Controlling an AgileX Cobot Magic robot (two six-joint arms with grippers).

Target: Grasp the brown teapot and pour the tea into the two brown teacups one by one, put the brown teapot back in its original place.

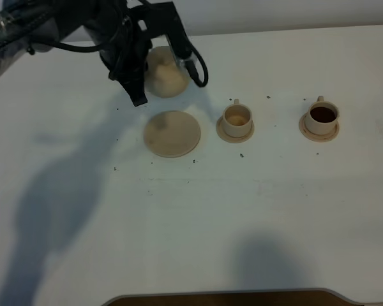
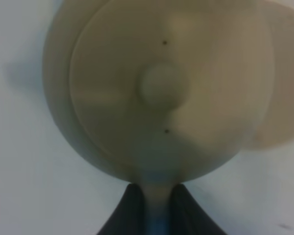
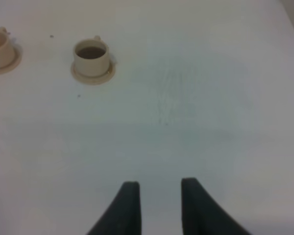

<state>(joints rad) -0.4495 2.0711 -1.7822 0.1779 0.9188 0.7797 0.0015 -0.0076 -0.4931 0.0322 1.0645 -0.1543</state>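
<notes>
Over the white bench we hold the brown teapot beyond its large saucer, left gripper clenched on the loop handle; the right gripper hangs released. Such a narrow hold could swing the teapot off the saucer.

The left arm is grey, wrapped in glossy film, and ends in a boxy black wrist. Black cables loop out beside that wrist. The left fingers and right fingers, 2 apiece, are smooth black tapering blades.
</notes>
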